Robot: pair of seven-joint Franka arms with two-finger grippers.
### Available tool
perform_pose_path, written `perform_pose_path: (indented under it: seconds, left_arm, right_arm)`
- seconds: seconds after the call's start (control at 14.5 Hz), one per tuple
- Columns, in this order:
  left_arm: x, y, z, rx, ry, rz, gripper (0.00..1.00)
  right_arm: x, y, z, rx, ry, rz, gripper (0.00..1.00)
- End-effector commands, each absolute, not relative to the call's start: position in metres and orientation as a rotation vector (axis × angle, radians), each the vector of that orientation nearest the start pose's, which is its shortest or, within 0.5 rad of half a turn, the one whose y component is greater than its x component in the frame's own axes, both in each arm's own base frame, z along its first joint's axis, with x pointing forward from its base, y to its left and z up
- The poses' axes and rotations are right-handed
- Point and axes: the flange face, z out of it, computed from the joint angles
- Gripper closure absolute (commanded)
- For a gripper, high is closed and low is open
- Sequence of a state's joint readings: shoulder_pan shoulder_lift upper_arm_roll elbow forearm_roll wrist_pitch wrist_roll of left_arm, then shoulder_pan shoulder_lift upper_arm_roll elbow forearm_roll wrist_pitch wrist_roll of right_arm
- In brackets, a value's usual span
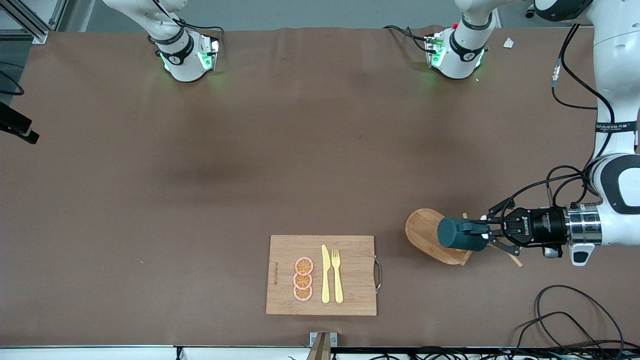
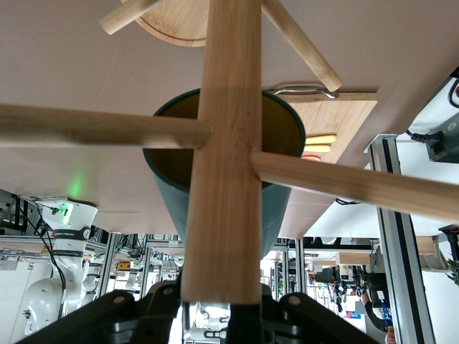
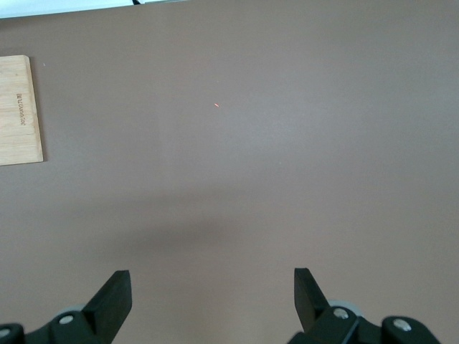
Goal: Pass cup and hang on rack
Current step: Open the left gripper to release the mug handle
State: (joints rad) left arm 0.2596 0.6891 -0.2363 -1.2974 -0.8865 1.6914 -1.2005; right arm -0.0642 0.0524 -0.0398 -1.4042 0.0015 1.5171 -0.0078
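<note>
The dark teal cup (image 1: 457,234) lies on its side in the air over the oval base of the wooden rack (image 1: 425,231), its mouth toward my left gripper (image 1: 482,231). The left gripper reaches in level from the left arm's end of the table and is shut on the cup by its handle side. In the left wrist view the rack's post (image 2: 226,143) and pegs cross in front of the cup's tan inside (image 2: 172,154); my fingertips are hidden by the post. I cannot tell whether a peg goes through the handle. My right gripper (image 3: 211,287) is open and empty over bare table.
A bamboo cutting board (image 1: 322,275) with orange slices, a yellow knife and a fork lies near the front edge, toward the middle; its corner shows in the right wrist view (image 3: 18,107). Cables (image 1: 570,320) lie near the front edge at the left arm's end.
</note>
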Motion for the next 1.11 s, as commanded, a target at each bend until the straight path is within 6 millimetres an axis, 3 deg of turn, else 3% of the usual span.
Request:
perform_pose_path:
  seconds: [0.0,0.07,0.28,0.35,0.41,0.55,0.76,1.04]
  left_arm:
    - [0.721,-0.014,0.375,1.617,1.547,-0.975,0.87]
    - [0.721,-0.012,0.377,1.616,1.548,-0.970,0.78]
    - [0.721,-0.009,0.388,1.620,1.542,-0.948,0.38]
    - [0.722,-0.009,0.394,1.624,1.535,-0.936,0.23]
    - [0.721,-0.009,0.401,1.630,1.529,-0.924,0.00]
    - [0.720,-0.013,0.413,1.638,1.517,-0.912,0.00]
    - [0.712,-0.015,0.456,1.672,1.496,-0.850,0.00]
    - [0.694,-0.042,0.505,1.858,1.476,-0.731,0.00]
  right_arm:
    - [0.562,-0.060,0.672,-3.139,0.156,-0.101,0.00]
    - [0.562,-0.060,0.673,-3.139,0.156,-0.104,0.00]
    - [0.562,-0.060,0.673,-3.139,0.156,-0.104,0.00]
    - [0.562,-0.060,0.673,-3.139,0.156,-0.104,0.00]
    - [0.562,-0.060,0.673,-3.139,0.156,-0.104,0.00]
    - [0.562,-0.060,0.673,-3.139,0.156,-0.104,0.00]
    - [0.562,-0.060,0.672,-3.139,0.156,-0.101,0.00]
    - [0.563,-0.060,0.672,-3.139,0.156,-0.101,0.00]
